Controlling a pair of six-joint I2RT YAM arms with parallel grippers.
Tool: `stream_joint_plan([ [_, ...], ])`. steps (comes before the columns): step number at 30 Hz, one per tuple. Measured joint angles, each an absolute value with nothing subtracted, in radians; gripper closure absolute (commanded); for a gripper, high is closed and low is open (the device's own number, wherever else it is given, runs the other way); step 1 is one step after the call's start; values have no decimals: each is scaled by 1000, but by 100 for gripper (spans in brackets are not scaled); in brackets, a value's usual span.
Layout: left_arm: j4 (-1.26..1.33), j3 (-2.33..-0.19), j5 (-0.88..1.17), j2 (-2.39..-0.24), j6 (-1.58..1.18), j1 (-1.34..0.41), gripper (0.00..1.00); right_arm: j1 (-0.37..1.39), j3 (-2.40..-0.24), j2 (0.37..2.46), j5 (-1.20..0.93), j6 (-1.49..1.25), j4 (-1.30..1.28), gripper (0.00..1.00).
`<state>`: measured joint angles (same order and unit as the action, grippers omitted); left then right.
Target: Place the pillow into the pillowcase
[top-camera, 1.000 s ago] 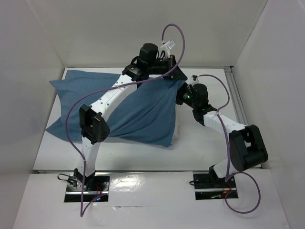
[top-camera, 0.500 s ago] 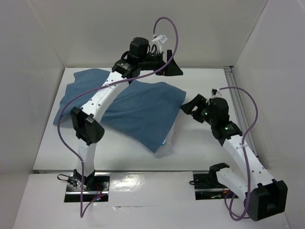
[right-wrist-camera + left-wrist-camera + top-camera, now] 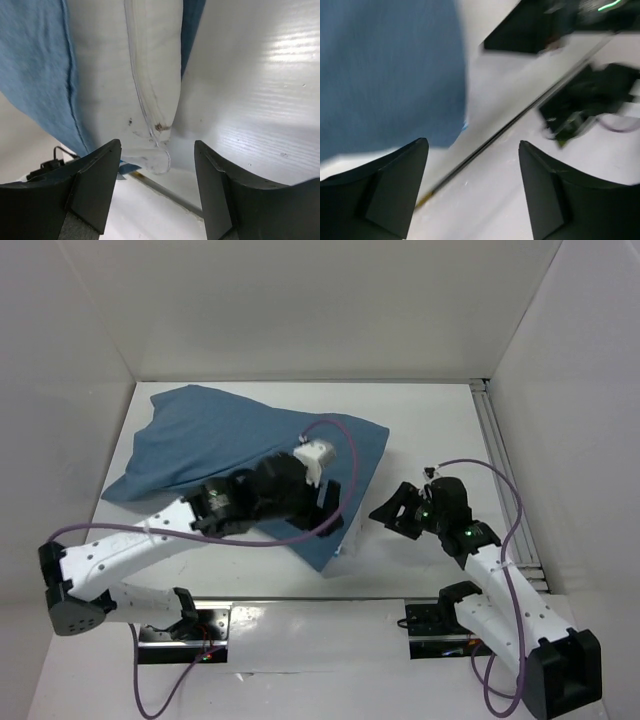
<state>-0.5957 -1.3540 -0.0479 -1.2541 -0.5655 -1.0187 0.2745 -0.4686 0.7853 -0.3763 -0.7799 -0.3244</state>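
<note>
The dusty-blue pillowcase [image 3: 230, 435] lies flat and wrinkled across the left and middle of the table. A white pillow [image 3: 125, 75] with small dark specks sits inside it; one end pokes out of the case's mouth at the near right corner [image 3: 351, 528]. My left gripper [image 3: 333, 496] hovers high over the case's near right edge [image 3: 385, 65], open, with nothing between its fingers [image 3: 395, 190]. To the right of that exposed pillow end, my right gripper [image 3: 388, 512] points at it, open and empty [image 3: 157, 145].
White walls enclose the table at the back and on both sides. A metal rail [image 3: 505, 480] runs along the right edge. A dark strip [image 3: 485, 145] marks the table's near edge, with the arm bases in front of it.
The left arm has come from the far back down to the near side and its gripper has opened. The right gripper let go and drew back. The pillowcase dropped flat.
</note>
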Motion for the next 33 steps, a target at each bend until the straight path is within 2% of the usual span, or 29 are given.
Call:
stream_joint_plan([
  [1, -636, -1317, -120, -1258, -620, -1063, 5, 275, -464, 795, -388, -780, -322, 33],
  [2, -671, -1284, -189, -1283, -673, -1105, 2, 275, -458, 807, -406, -783, -314, 29],
  [8, -802, -1198, -378, -1462, -900, -1302, 0, 275, -421, 855, -487, -799, -253, 20],
  [14, -796, -1183, -473, -1548, -1000, -1313, 7, 275, -421, 861, -511, -798, -237, 19],
  [20, -760, -1124, -509, -1590, -1030, -1314, 7, 275, -424, 857, -511, -799, -239, 19],
  [23, -726, -1122, -523, -1624, -1031, -1309, 13, 275, -429, 856, -512, -795, -239, 19],
  [24, -716, -1121, -524, -1634, -1032, -1306, 17, 275, -429, 855, -513, -794, -239, 19],
  [25, -706, -1119, -526, -1641, -1034, -1300, 34, 275, -429, 856, -514, -794, -239, 19],
  [26, -696, -1114, -527, -1644, -1045, -1291, 46, 275, -428, 856, -521, -794, -234, 19],
  [27, -687, -1108, -530, -1645, -1055, -1281, 61, 275, -427, 857, -531, -796, -226, 23],
  [28, -684, -1102, -534, -1645, -1059, -1268, 75, 275, -421, 860, -544, -799, -205, 33],
  [29, -684, -1097, -541, -1645, -1065, -1258, 100, 275, -411, 866, -558, -802, -178, 42],
  [30, -687, -1092, -547, -1645, -1069, -1248, 100, 275, -401, 878, -573, -806, -151, 55],
  [33, -706, -1092, -562, -1642, -1077, -1237, 100, 284, -373, 945, -612, -824, -81, 66],
])
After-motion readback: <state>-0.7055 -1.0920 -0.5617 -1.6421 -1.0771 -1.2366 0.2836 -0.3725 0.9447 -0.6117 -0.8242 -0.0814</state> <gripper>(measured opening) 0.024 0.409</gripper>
